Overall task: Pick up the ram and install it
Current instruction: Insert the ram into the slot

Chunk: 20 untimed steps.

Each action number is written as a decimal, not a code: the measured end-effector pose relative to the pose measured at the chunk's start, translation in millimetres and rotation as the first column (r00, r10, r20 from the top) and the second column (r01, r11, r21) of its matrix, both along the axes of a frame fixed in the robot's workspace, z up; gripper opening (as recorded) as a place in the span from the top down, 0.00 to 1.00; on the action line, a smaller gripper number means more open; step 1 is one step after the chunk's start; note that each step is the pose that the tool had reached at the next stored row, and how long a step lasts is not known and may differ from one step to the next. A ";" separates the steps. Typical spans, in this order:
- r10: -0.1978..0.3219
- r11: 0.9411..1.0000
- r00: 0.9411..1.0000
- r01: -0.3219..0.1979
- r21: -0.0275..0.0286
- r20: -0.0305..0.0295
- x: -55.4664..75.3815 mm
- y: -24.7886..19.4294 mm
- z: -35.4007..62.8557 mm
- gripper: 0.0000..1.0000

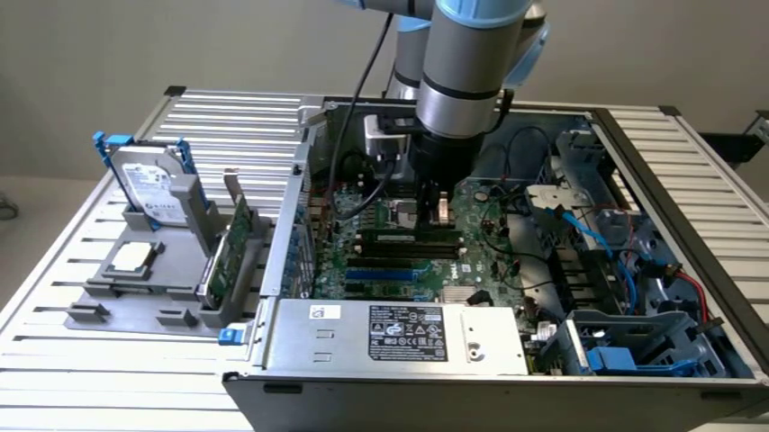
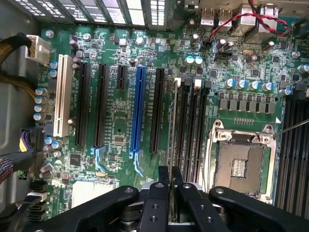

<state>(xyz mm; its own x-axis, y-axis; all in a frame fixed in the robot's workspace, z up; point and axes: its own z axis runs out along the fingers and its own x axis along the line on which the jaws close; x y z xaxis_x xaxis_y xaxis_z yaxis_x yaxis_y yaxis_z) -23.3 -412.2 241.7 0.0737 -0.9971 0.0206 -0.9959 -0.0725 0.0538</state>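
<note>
Between the two fingers of the gripper [image 2: 171, 175], in the wrist view, the ram [image 2: 172, 121] is seen edge-on as a thin line, and it is clamped by the closed claw. It is held upright above the motherboard [image 2: 116, 140], over the outermost of the black memory slots [image 2: 190, 130], on the side away from the empty processor socket [image 2: 240, 166]. Whether its lower edge is touching the slot cannot be told. The picking-up is therefore judged to be done, and the installing is judged to be in hand, with the stick probably not yet seated. For the seating, the edge must be kept parallel with the slot, the notch matched to the key, and the pressure given straight down and evenly. In the exterior view the arm [image 1: 463, 81] is posed almost vertically, with the wrist pointed down into the open computer case [image 1: 505, 389]. On the exterior view's left, a hard drive [image 1: 157, 184] and a wider green card [image 1: 237, 243] are kept on a grey tray [image 1: 121, 310], well apart from the work.
</note>
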 end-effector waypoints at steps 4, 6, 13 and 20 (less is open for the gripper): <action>0.000 1.000 1.000 0.000 -0.002 0.000 0.9 2.5 -4.6 0.87; 0.000 1.000 1.000 0.000 -0.003 0.000 1.3 3.0 -6.0 0.87; -0.004 1.000 1.000 0.004 -0.004 0.000 1.8 3.3 -8.1 0.87; -0.009 1.000 1.000 0.009 -0.007 0.000 1.9 3.3 -11.9 0.87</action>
<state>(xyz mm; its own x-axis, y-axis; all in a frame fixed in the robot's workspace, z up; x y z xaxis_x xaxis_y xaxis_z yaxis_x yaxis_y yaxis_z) -21.3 -409.0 229.7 0.0644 -0.9976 0.0272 -0.9966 -0.0629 0.0541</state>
